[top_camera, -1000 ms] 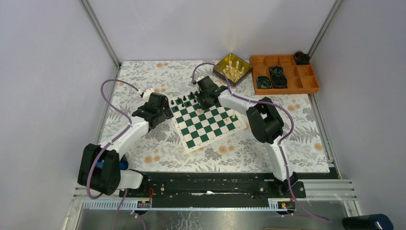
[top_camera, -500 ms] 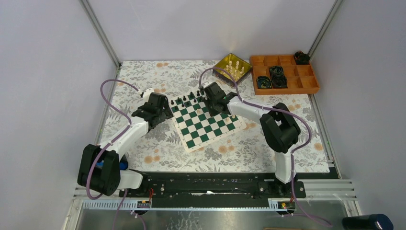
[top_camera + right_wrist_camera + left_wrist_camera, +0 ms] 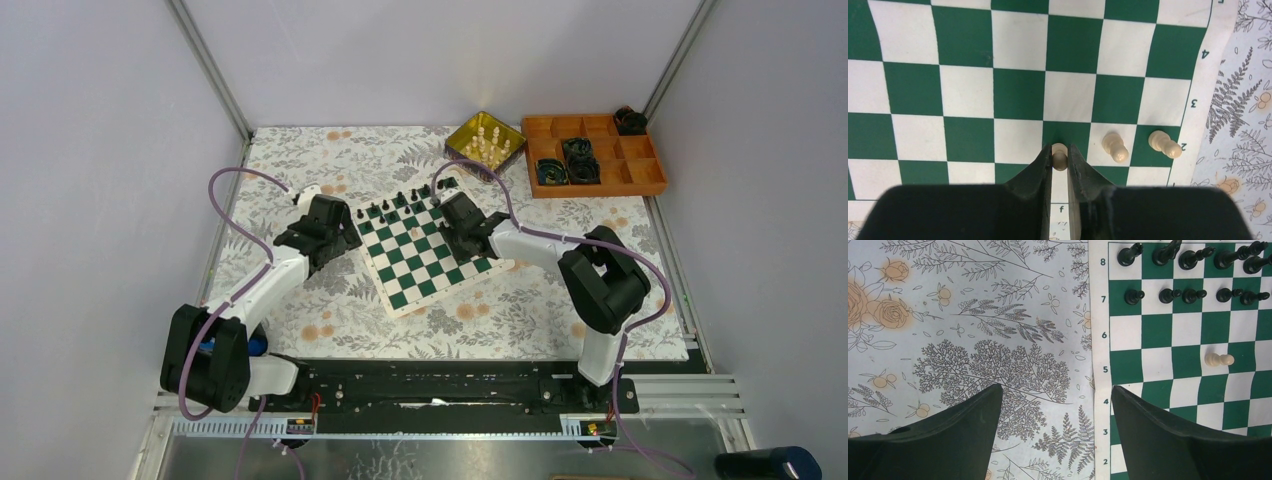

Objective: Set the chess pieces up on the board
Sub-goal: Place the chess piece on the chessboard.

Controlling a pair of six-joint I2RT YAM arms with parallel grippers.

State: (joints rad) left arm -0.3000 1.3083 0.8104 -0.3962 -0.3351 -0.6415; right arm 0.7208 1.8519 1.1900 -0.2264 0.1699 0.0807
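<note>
Chessboard (image 3: 420, 270) lies skewed on the floral table cover (image 3: 300, 160), and both arms lean in over it from the near edge. The left arm (image 3: 270, 280) stretches low toward its left side. The left gripper (image 3: 1053, 390) hangs there with fingers spread wide and nothing between them, one finger over the cloth and the other over the pale margin by ranks 3 and 4. The right arm (image 3: 530, 240) folds sharply at the elbow and reaches back over the right corner. The right gripper (image 3: 1059, 157) points down at f2, its fingers drawn nearly together and pinched on a cream pawn (image 3: 1059, 152). Two more cream pawns (image 3: 1113, 146) stand just beside it on the same rank. Black pieces (image 3: 1168, 295) line ranks 7 and 8 at the far side. From above, the held pawn is hidden under the gripper, and I can't make out its base.
</note>
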